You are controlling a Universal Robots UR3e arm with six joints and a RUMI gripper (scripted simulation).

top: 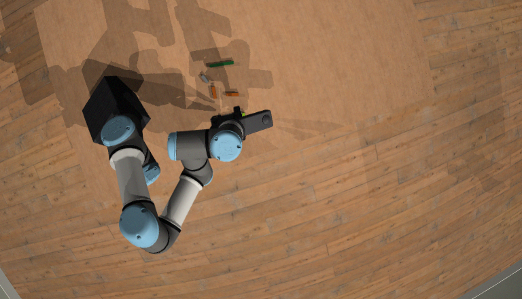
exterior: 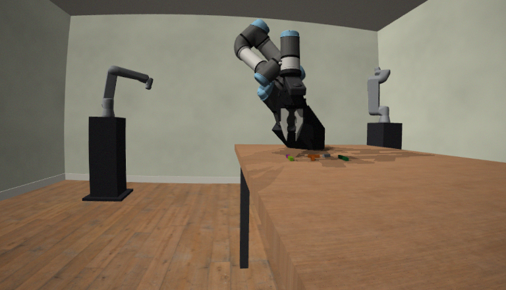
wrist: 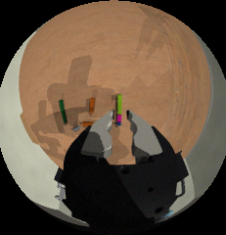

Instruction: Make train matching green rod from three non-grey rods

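Note:
A lime rod (top: 242,114) (exterior: 290,158) (wrist: 119,104), a magenta rod (exterior: 287,155) (wrist: 119,117) and a blue rod (wrist: 118,123) lie flat in one straight line, in that order. In the wrist view their ends appear to touch. My gripper (exterior: 292,139) (wrist: 120,113) is partly open and empty, above this line with a fingertip to each side. The arm hides most of the line in the top view. The green rod (top: 221,64) (exterior: 343,157) (wrist: 63,112) lies flat, well apart.
One orange rod (top: 232,94) (wrist: 92,105) and another orange rod (top: 213,92) (wrist: 87,123) lie between the line and the green rod. A grey rod (top: 204,78) (exterior: 326,155) (wrist: 76,128) lies near the second orange one. The table edge is on the line's other side.

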